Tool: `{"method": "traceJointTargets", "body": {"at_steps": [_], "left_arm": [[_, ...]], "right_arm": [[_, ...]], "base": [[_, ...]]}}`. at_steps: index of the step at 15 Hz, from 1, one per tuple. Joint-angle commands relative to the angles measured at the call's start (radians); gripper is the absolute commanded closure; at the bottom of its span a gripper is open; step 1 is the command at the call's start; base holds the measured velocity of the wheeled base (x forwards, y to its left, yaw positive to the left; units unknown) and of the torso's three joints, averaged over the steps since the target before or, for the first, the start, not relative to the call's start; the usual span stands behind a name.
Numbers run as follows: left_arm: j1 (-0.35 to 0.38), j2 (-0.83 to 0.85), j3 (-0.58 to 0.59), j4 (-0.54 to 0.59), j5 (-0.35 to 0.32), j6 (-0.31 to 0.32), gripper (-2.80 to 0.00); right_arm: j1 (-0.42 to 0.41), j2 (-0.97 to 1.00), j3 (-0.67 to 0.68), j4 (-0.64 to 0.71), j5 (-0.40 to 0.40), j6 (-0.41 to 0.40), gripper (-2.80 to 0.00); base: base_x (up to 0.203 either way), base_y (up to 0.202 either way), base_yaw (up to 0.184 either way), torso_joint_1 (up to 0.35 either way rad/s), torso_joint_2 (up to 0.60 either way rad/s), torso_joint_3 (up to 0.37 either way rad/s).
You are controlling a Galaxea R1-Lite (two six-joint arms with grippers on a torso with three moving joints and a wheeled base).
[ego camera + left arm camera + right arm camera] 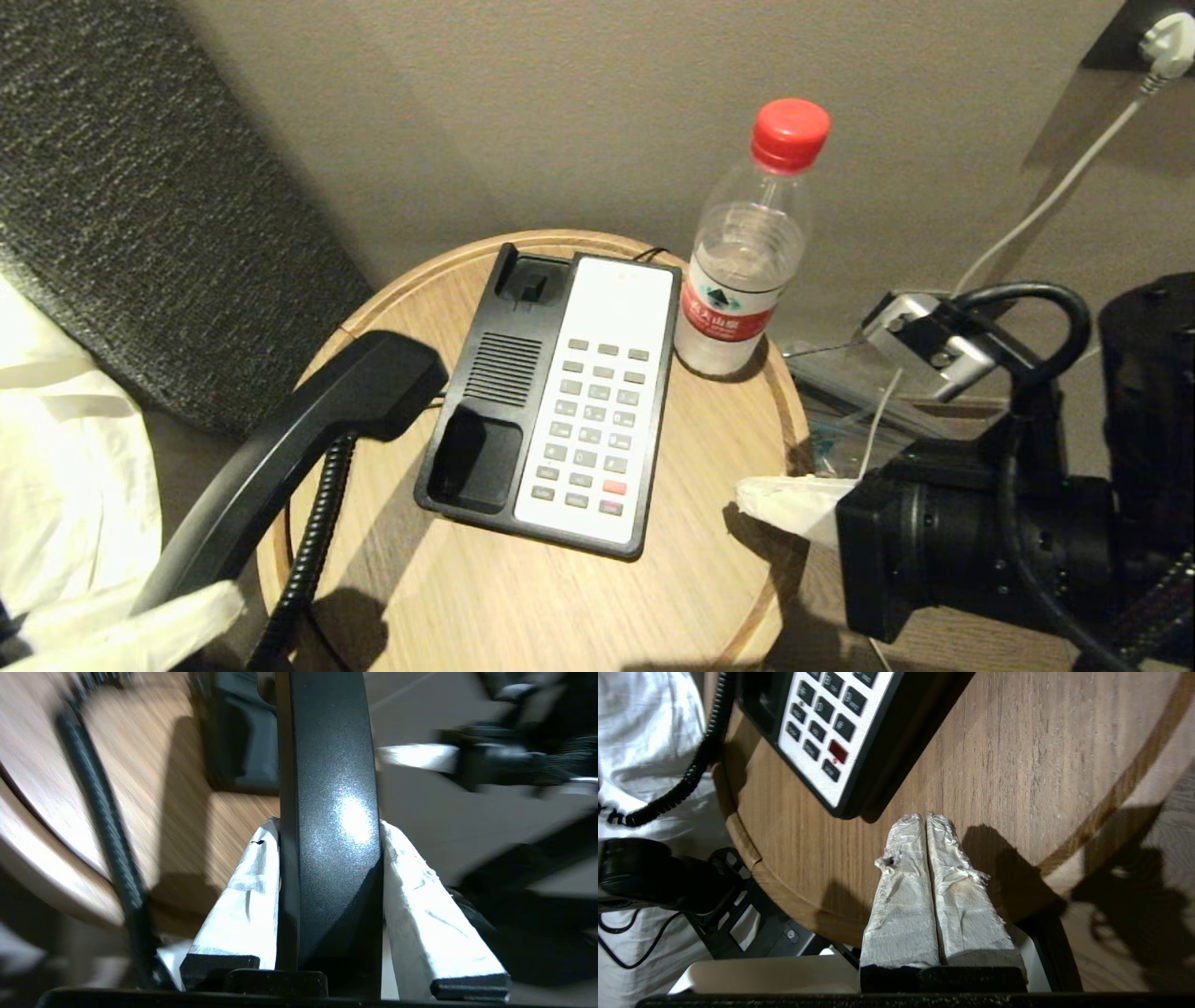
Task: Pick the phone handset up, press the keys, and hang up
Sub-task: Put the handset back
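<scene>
Now, left gripper (329, 833): clamped on the phone handset (308, 439), lifted beside the phone base (523, 392), freeing its cradle.
Right gripper (924, 823): fingers pressed together, forming 1 tip near the keys (593, 425).

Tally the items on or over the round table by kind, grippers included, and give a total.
Phone handset, lifted off its cradle: 1
Phone base with keys: 1
Water bottle, red cap: 1
Grippers: 2, the left gripper shut on the handset, the right gripper shut and empty near the base
Total: 5
</scene>
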Motion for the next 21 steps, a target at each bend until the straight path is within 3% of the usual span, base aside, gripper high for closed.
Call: {"method": "traceJointTargets", "body": {"at_steps": [1, 4, 7, 16, 18, 21], "left_arm": [[-0.001, 0.258, -0.159, -0.003, 0.063, 0.074, 0.00], [-0.004, 0.457, -0.360, -0.004, 0.166, 0.164, 0.00], [-0.012, 0.552, -0.445, -0.006, 0.262, 0.231, 0.00], [-0.040, 0.565, -0.477, -0.007, 0.292, 0.279, 0.00], [-0.059, 0.563, -0.482, -0.003, 0.360, 0.281, 0.00], [-0.097, 0.560, -0.469, -0.006, 0.374, 0.274, 0.00]], "right_arm": [[-0.015, -0.074, 0.027, 0.002, -0.002, 0.001, 0.00], [-0.028, -0.099, 0.032, 0.004, -0.002, 0.001, 0.00], [-0.049, -0.146, 0.051, 0.036, -0.017, 0.001, 0.00], [-0.094, -0.192, 0.136, 0.039, -0.018, 0.000, 0.00], [-0.095, -0.192, 0.140, 0.039, -0.018, 0.000, 0.00], [-0.102, -0.192, 0.158, 0.039, -0.018, -0.001, 0.00]], "base": [[0.000, 0.000, 0.000, 0.000, 0.00, 0.000], [0.000, 0.000, 0.000, 0.000, 0.00, 0.000], [0.000, 0.000, 0.000, 0.000, 0.00, 0.000], [0.000, 0.000, 0.000, 0.000, 0.00, 0.000], [0.000, 0.000, 0.000, 0.000, 0.00, 0.000], [0.000, 0.000, 0.000, 0.000, 0.00, 0.000]]}}
